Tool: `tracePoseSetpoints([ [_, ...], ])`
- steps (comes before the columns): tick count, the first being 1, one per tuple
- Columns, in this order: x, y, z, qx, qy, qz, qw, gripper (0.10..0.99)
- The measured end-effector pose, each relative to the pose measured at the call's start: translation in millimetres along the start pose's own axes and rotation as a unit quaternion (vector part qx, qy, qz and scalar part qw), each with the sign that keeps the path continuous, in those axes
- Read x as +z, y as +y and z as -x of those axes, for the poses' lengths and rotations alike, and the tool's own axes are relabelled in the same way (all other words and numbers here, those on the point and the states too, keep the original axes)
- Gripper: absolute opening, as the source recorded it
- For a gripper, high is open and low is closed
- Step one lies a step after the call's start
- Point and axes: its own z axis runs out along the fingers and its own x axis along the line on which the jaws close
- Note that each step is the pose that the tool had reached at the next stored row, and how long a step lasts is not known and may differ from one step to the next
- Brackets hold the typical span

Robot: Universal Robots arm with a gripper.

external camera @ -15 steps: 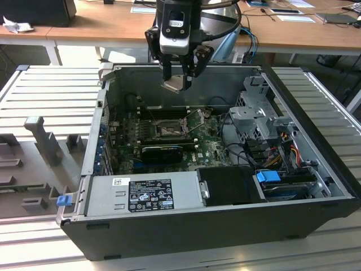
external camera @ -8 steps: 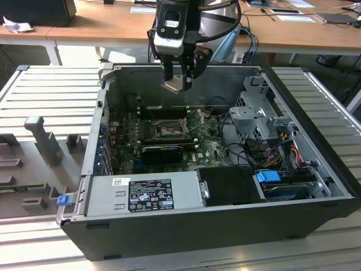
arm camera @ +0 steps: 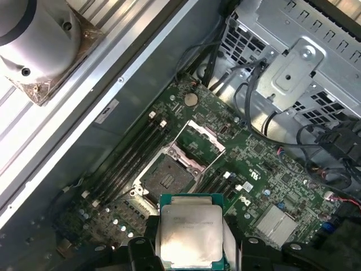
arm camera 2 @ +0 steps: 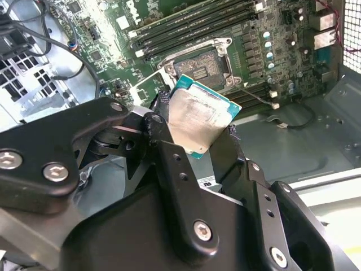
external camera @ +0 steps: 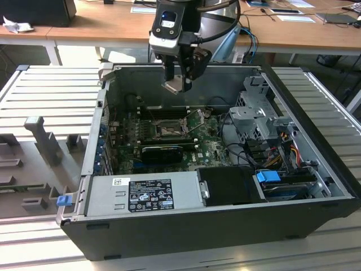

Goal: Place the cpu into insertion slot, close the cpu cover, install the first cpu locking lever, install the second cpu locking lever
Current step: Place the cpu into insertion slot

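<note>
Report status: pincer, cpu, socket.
Pincer shut on cpu, above the open case. Insertion slot uncovered, cpu cover raised. Nothing seen blocking the slot.

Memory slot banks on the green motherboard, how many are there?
2. One bank runs along one side of the insertion slot, the other bank along the opposite side, partly hidden behind the cpu in the first wrist view.
</note>
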Motion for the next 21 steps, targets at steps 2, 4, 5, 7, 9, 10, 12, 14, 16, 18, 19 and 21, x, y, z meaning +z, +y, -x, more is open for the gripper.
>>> tracePoseSetpoints([
  [2,0.3,0.0,0.0,0.007,-0.0007,0.0001,1.0000,0.529],
  [4,0.5,-0.1,0.0,0.015,-0.0013,0.0002,0.9999,0.529],
  [5,0.7,-0.1,0.0,0.019,-0.0017,0.0003,0.9998,0.529],
  [7,1.0,-0.1,0.0,0.027,-0.0023,0.0004,0.9996,0.529],
  [9,1.3,-0.1,0.0,0.035,-0.0032,0.0005,0.9994,0.529],
  [10,1.6,-0.1,0.0,0.040,-0.0037,0.0005,0.9992,0.529],
  [12,1.9,-0.2,0.0,0.050,-0.0047,0.0006,0.9987,0.529],
  [14,2.6,-0.2,0.0,0.067,-0.0061,0.0009,0.9977,0.529],
  [16,3.2,-0.3,0.1,0.094,-0.0086,0.0011,0.9956,0.529],
  [18,3.4,-0.3,0.1,0.111,-0.0101,0.0014,0.9937,0.529],
  [19,3.5,-0.3,0.1,0.117,-0.0106,0.0015,0.9930,0.529],
  [21,3.5,-0.3,0.1,0.129,-0.0118,0.0017,0.9915,0.529],
])
